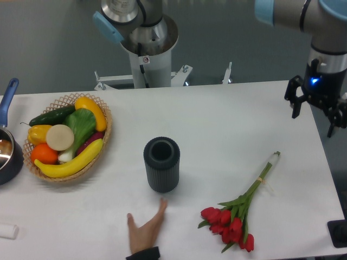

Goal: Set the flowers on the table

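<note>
Lying flat on table (227,124): one flowers (234,219) bunch; one pincer (317,114) spread, well apart, empty.

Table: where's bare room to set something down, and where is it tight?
The table is bare between the basket and the gripper, behind the dark vase. Another bare patch lies front left, below the basket. It is tight at the front, among the vase, the person's hand and the flowers.
</note>
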{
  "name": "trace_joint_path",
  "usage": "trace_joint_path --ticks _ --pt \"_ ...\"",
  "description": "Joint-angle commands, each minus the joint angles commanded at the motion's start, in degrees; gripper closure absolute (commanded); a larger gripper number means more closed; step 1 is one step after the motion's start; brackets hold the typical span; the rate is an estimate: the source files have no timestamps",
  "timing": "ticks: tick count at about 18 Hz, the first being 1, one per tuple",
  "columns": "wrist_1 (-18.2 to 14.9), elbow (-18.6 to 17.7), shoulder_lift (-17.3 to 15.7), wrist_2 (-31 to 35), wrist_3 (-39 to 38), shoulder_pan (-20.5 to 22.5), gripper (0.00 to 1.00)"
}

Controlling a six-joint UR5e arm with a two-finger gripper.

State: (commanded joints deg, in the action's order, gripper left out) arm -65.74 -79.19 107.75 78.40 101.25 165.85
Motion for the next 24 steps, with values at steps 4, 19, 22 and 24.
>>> trace_joint_path --ticks 4,19,22,24 --pt "0.0 -0.09 -0.18 -0.09 0.18 0.09 0.0" --pt "0.35 -1.32 -0.26 -0.09 0.18 0.0 0.0" --pt "0.53 -1.32 -0.26 -0.09 0.18 0.0 0.0" --pt "0.53 -1.32 -0.26 -0.09 0.18 -0.09 0.0"
